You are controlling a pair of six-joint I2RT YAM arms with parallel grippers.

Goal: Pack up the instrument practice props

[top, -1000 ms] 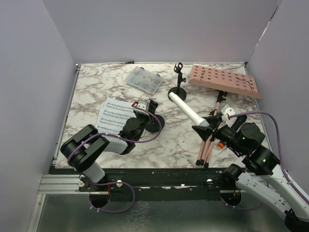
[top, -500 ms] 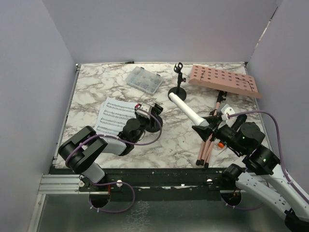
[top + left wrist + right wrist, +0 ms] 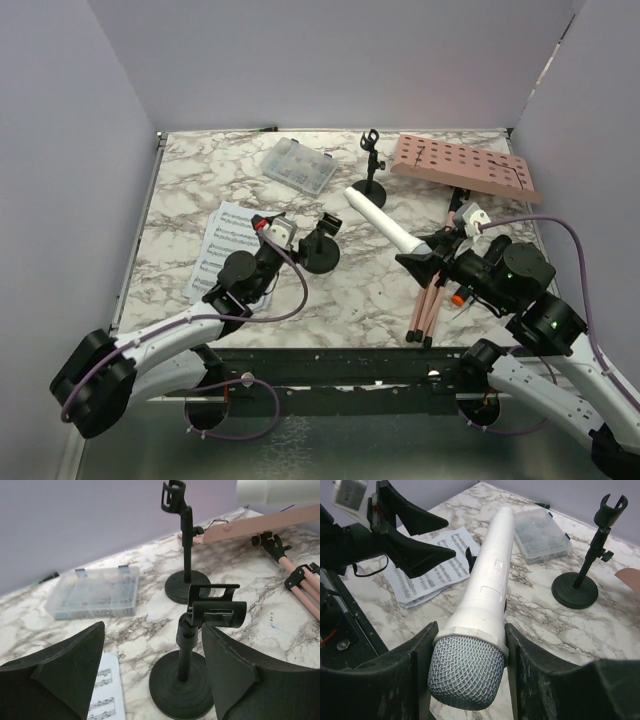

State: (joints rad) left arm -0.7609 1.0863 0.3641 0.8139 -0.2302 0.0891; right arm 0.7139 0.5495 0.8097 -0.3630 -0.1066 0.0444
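My right gripper [image 3: 422, 260] is shut on the head end of a white microphone [image 3: 385, 222], held above the table; the wrist view shows its mesh head [image 3: 470, 675] between the fingers. My left gripper [image 3: 298, 240] is open. A black round-based mic holder [image 3: 192, 645] stands between and just beyond its fingertips, untouched. A second black holder [image 3: 372, 175] stands further back. The pink perforated board [image 3: 465, 168] lies at the back right, with its pink tripod legs [image 3: 432, 300] under my right arm. White sheet-music pages [image 3: 222, 245] lie at the left. The black microphone lies at the right, partly hidden under my right arm.
A clear plastic compartment box [image 3: 298, 166] lies at the back, left of the far holder; it also shows in the left wrist view [image 3: 95, 592]. Grey walls close in the table on three sides.
My left arm has stretched out and its gripper has drawn back left from the near holder, whose clip now shows. My right gripper has shifted slightly up and back with the white microphone.
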